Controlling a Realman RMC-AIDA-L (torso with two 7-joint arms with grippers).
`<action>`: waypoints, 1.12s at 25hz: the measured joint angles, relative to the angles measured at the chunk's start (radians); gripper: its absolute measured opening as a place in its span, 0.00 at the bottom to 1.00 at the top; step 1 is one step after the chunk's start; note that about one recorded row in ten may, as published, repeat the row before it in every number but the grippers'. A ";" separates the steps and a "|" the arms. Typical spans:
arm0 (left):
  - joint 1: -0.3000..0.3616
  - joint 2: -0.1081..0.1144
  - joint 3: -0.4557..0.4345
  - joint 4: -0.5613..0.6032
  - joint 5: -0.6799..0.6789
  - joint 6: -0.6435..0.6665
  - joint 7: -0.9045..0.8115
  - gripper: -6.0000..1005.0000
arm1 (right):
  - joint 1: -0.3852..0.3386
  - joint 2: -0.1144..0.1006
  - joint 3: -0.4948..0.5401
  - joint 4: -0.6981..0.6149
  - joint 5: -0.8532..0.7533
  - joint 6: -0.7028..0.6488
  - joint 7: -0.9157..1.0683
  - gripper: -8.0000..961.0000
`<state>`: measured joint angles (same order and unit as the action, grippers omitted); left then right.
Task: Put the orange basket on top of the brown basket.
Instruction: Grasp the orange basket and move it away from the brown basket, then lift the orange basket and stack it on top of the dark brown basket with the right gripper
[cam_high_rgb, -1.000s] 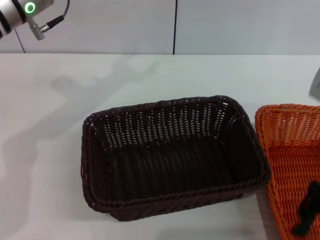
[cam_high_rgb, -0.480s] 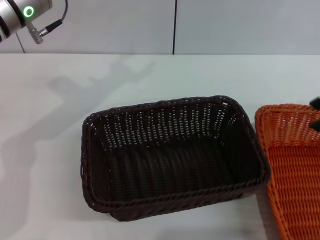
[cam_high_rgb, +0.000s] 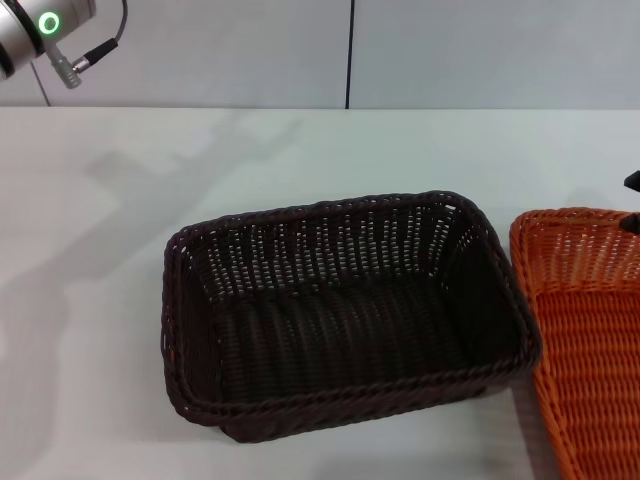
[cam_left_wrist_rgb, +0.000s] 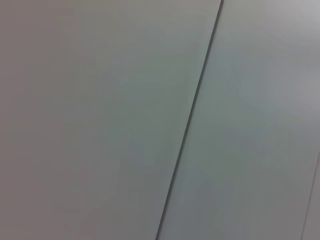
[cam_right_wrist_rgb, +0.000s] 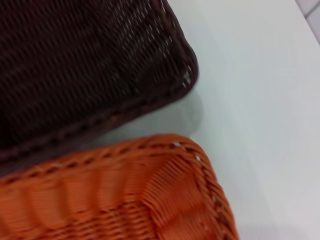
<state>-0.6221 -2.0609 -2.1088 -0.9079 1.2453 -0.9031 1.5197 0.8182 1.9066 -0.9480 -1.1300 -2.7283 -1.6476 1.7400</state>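
Note:
The brown basket (cam_high_rgb: 330, 207) stands upright and empty in the middle of the white table. The orange basket (cam_high_rgb: 560, 216) stands on the table just to its right, cut off by the head view's edge, a narrow gap between them. The right wrist view looks down on one corner of the brown basket (cam_right_wrist_rgb: 75, 65) and one corner of the orange basket (cam_right_wrist_rgb: 125, 200). Only a dark sliver of my right gripper (cam_high_rgb: 634, 182) shows at the right edge, above the orange basket's far rim. My left arm (cam_high_rgb: 40, 30) is raised at the far left; its gripper is out of view.
The white table (cam_high_rgb: 100, 250) stretches to the left of and behind the baskets. A grey wall with a dark vertical seam (cam_high_rgb: 350, 50) stands behind the table. The left wrist view shows only that wall (cam_left_wrist_rgb: 100, 120).
The right gripper's dark fingers were inside the orange basket at the lower right; they have risen and moved back to the right edge. The left arm has drifted slightly down and left.

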 joint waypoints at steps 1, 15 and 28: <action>0.000 0.000 0.000 0.000 0.000 0.002 0.000 0.86 | 0.000 0.000 -0.006 0.012 -0.003 0.017 -0.002 0.50; -0.032 0.000 0.000 0.026 -0.001 0.018 0.001 0.86 | 0.035 0.001 -0.049 0.228 -0.009 0.199 -0.069 0.50; -0.048 0.002 0.000 0.049 0.000 0.051 0.001 0.86 | 0.020 -0.011 -0.012 0.262 -0.009 0.136 -0.107 0.34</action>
<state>-0.6703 -2.0585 -2.1092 -0.8590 1.2454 -0.8516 1.5202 0.8379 1.8958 -0.9604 -0.8683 -2.7370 -1.5115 1.6330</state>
